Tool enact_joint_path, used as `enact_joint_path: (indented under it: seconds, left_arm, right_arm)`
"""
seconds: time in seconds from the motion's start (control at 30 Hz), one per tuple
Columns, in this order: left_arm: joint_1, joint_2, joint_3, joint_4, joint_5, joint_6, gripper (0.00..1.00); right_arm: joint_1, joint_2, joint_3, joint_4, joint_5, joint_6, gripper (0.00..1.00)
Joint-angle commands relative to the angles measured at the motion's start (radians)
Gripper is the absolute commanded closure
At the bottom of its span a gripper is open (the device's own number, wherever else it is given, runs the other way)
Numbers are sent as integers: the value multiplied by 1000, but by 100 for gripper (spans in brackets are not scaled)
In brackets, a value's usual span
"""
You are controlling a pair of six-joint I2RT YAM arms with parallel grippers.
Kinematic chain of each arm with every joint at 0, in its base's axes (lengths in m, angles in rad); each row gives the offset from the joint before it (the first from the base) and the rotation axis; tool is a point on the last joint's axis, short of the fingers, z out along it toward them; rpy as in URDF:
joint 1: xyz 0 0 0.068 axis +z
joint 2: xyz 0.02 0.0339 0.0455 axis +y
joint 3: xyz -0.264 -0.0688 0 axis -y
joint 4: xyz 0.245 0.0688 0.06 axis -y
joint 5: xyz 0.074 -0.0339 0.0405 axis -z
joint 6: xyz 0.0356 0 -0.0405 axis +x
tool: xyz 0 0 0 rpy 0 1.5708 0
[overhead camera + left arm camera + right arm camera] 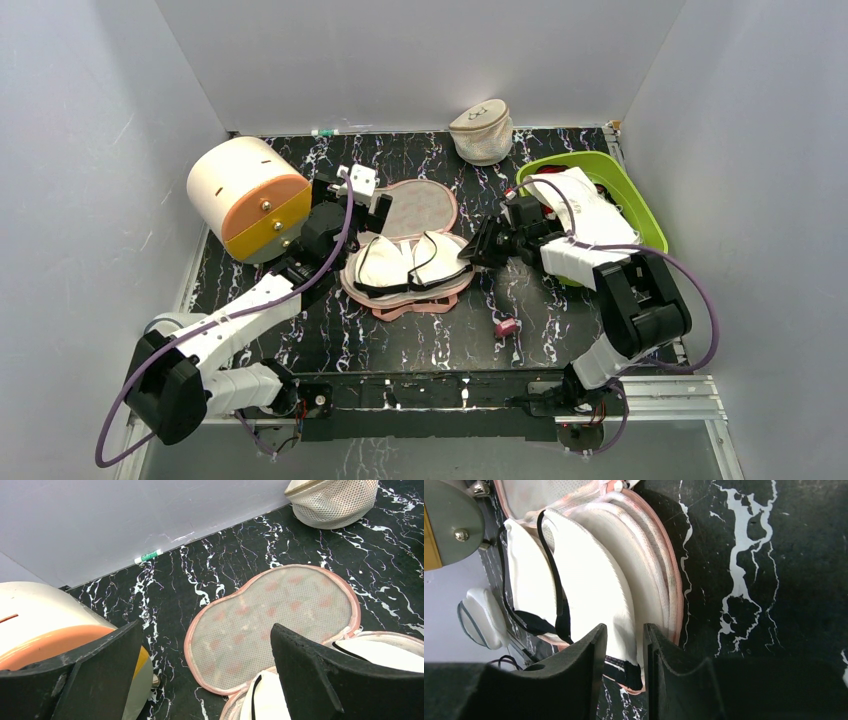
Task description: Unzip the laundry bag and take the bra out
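Note:
The peach laundry bag [418,207] lies unzipped in the middle of the table, its mesh-lined lid [270,620] flipped back flat. The white bra [410,262] with black straps lies in the bag's lower half [415,306]. My left gripper [372,205] is open and empty, high above the lid's left end [205,628]. My right gripper [478,248] is at the bra's right end. In the right wrist view its jaws [624,627] stand a narrow gap apart with the bra's white edge [594,570] between them, beside the bag's pink rim [670,580].
A cream and orange cylinder [245,195] stands at the left, close to my left gripper. A beige mesh pouch [483,130] sits at the back wall. A green basket [645,220] is at the right. A small pink item [507,326] lies near the front.

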Motion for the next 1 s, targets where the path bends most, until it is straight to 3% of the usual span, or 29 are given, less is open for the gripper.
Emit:
enact_joint_path:
  seconds: [0.0, 0.3, 0.53, 0.77, 0.97]
  left_arm:
    - [-5, 0, 41, 21, 5, 4, 2]
    - [-5, 16, 47, 17, 3, 6, 2]
    - [-5, 28, 53, 10, -1, 7, 2]
    - [-5, 24, 55, 3, -3, 5, 2]
    - [-5, 0, 57, -3, -39, 19, 1]
  right_arm:
    - [-4, 34, 44, 113, -58, 7, 69]
    - [-4, 98, 50, 169, -106, 12, 72]
    - [-4, 102, 59, 191, -177, 33, 90]
    - [-4, -93, 63, 34, -161, 27, 95]
    - [-4, -343, 170, -154, -70, 86, 100]
